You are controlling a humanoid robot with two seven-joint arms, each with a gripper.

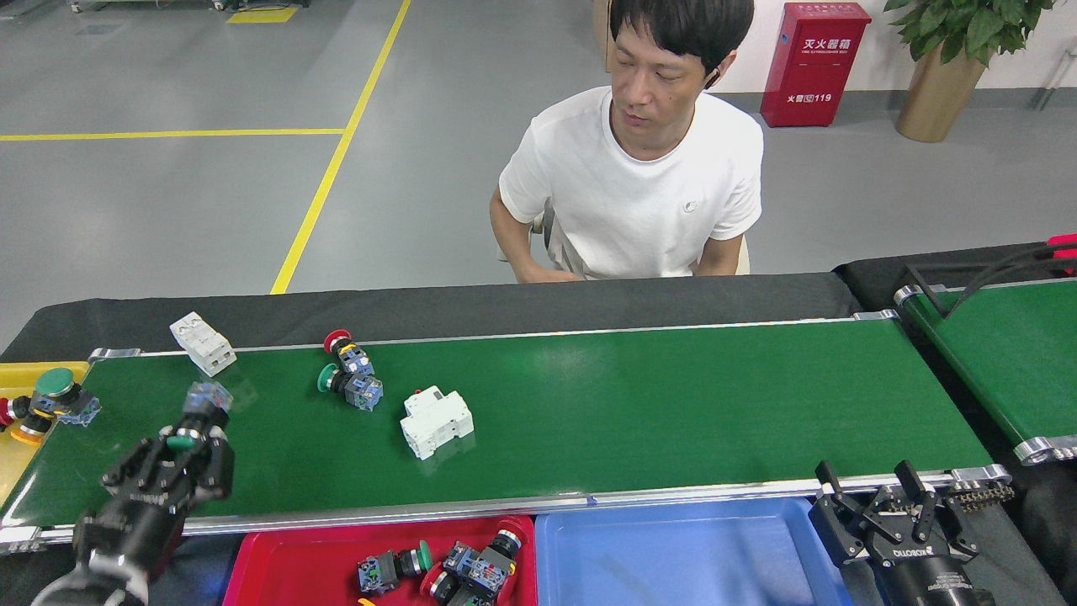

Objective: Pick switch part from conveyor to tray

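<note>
Left claw (181, 459) clenched on 1 green switch (195, 418); right claw (888, 505) released.

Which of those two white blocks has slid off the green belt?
The far-left white block, lying tilted across the belt's back rail. The other white block sits squarely on the conveyor.

The left gripper (189, 446) is gripping a green switch (195, 414) above the conveyor (639, 404). The right gripper (883, 509) is hanging open beside the blue tray (673, 555).
</note>
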